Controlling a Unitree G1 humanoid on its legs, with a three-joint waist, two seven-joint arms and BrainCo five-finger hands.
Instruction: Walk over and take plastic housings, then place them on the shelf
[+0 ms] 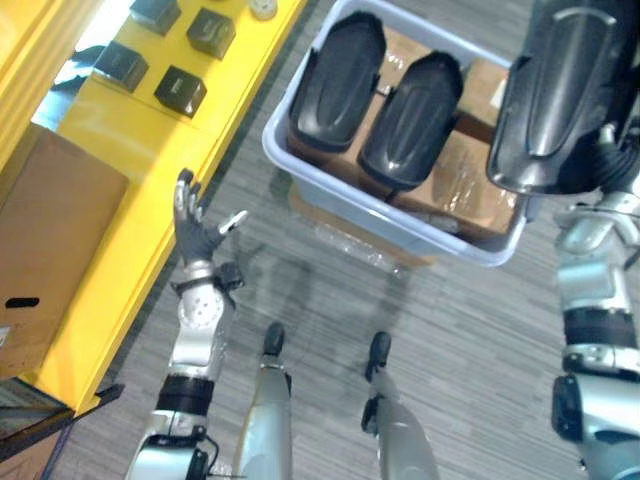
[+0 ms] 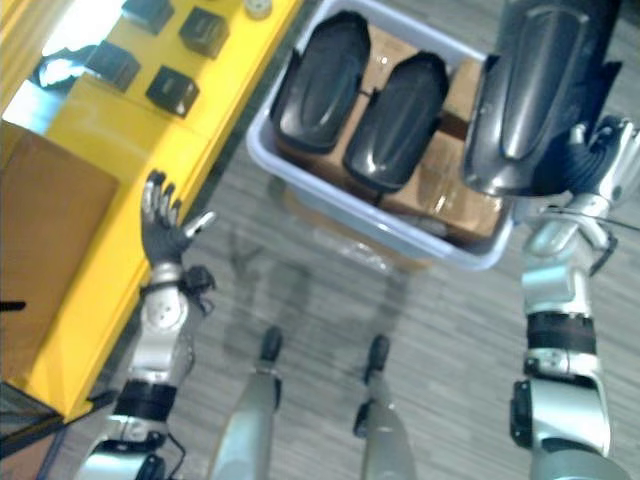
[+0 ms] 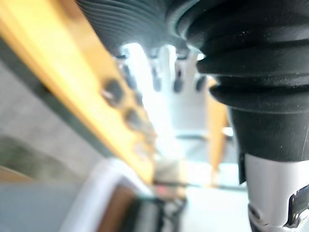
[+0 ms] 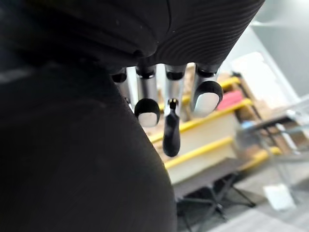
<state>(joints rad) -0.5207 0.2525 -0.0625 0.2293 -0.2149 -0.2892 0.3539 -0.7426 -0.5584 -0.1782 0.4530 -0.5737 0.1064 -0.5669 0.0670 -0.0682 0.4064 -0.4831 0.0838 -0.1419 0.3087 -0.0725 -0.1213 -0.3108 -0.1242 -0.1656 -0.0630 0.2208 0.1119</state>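
Right hand (image 2: 603, 150) is up at 2 o'clock with a big black housing (image 2: 530, 90) in it. The housing hangs over the right end of the bin (image 1: 335, 192). In the wrist view the fingers (image 4: 147, 110) stick out nearly straight past the dark shell, but it's a proper grip and not just a nudge.

The bin sits on a cardboard box at 12 o'clock. Two more housings (image 1: 340, 80) lie side by side inside it, on top of brown cardboard packs (image 1: 470, 190).

Left hand (image 1: 195, 235) is at 9 o'clock, holding nothing, fingers straight and fanned out with the thumb sticking off to the side. It's just beside the edge of the yellow shelf (image 1: 150, 170), not touching as far as I can tell.

The shelf runs from 8 up to 11 o'clock, with a few small black boxes (image 1: 180, 90) on it at 11. A cardboard box (image 1: 50, 240) sits at 9 o'clock.
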